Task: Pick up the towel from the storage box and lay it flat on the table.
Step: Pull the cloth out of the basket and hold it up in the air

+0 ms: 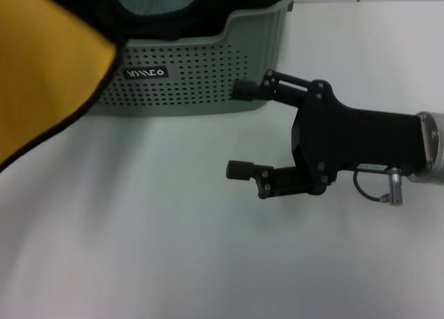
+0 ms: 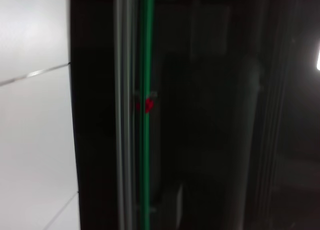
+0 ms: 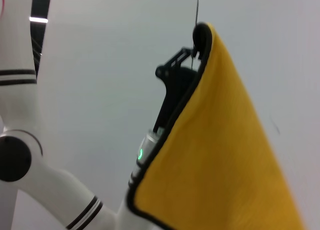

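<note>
Towel [image 1: 48, 62] fills the upper left of my head view, yellow face toward the camera, with a thin black edging running along its lower border. It hangs in the air above the white surface [image 1: 173, 249], lifted out of the storage box [image 1: 201, 69]. In my right wrist view the same towel [image 3: 220, 155] drapes down from my left gripper [image 3: 197, 45], which pinches its top corner high up; the black fingers close on the cloth there, so my left gripper holds the towel. My left wrist view shows only white panels, a green stripe and dark blurred shapes and tells me nothing useful.

Moving right, the sage-green storage box sits at the back of the surface, its perforated front wall and small black label facing me. Dark and teal cloth [image 1: 156, 0] lies inside, behind the dipped rim.

Further right, my right gripper [image 1: 239, 128] reaches in from the right edge, high over the surface and just in front of the box's right corner. Its two fingers stand wide apart and grip nothing; the upper fingertip [image 1: 244, 89] only overlaps the box wall in my head view.

The relation that matters, as I judge it: the towel hangs to the left of my open right gripper, well apart from it, its long side falling downward from the held corner. To spread it flat I probably need my right gripper to travel left and catch a free corner or edge, since my left gripper has only one.
</note>
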Motion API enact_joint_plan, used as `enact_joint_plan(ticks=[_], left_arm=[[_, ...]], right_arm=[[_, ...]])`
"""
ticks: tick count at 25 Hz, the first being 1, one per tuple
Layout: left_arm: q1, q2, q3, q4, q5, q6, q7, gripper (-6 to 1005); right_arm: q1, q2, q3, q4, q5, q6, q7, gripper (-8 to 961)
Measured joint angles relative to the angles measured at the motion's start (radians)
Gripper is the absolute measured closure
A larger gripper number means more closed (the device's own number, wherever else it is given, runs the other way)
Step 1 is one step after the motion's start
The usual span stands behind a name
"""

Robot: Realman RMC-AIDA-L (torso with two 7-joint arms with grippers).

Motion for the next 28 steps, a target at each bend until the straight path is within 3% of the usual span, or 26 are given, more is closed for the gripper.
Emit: enact_joint_plan(ticks=[3, 9, 18, 22, 28], left_arm=[[-0.017, 0.001, 0.016, -0.068, -0.009, -0.003, 0.076, 944], [-0.119, 0.003, 0.019, -0.285, -0.004, -0.004, 0.164, 940], [-0.136, -0.003, 0.069, -0.307, 0.01, -0.004, 0.267, 934], [-0.133, -0.003, 0.075, -0.304, 0.01, -0.004, 0.274, 932], [-0.143, -0.002, 0.081, -0.316, 0.01, -0.004, 0.288, 928]], right_arm=[[0.003, 0.0, -0.025, -0.003, 0.037, -0.008, -0.027, 82], [0.022, 0.0, -0.121, 0.0, 0.132, -0.098, -0.088, 82], [0.066, 0.0, -0.385, -0.004, 0.369, -0.346, -0.204, 84], [0.081, 0.0, -0.425, -0.005, 0.421, -0.407, -0.208, 85], [0.111, 0.0, -0.5, -0.012, 0.451, -0.438, -0.211, 258]])
